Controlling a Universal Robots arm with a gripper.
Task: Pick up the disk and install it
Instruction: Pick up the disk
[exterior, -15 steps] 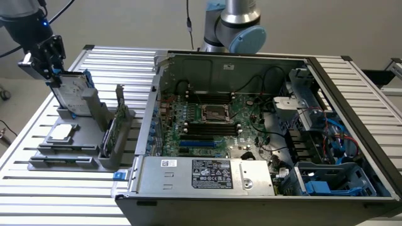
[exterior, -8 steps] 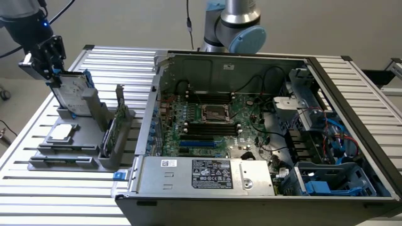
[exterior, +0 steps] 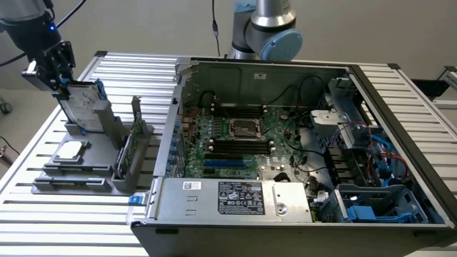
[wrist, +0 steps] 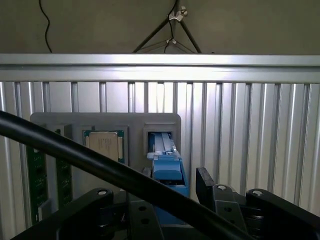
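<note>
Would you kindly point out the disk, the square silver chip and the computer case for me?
disk (exterior: 82, 101): exterior view, on its white label.
square silver chip (wrist: 103, 145): wrist view, middle of its metal top.
computer case (exterior: 228, 80): exterior view, its bare far wall.

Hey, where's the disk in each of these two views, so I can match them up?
Exterior view: the disk stands upright in the grey holder at the exterior view's left.
Wrist view: edge-on, its blue rail toward the camera.
Shared landmark: the silver chip in the holder.
</note>
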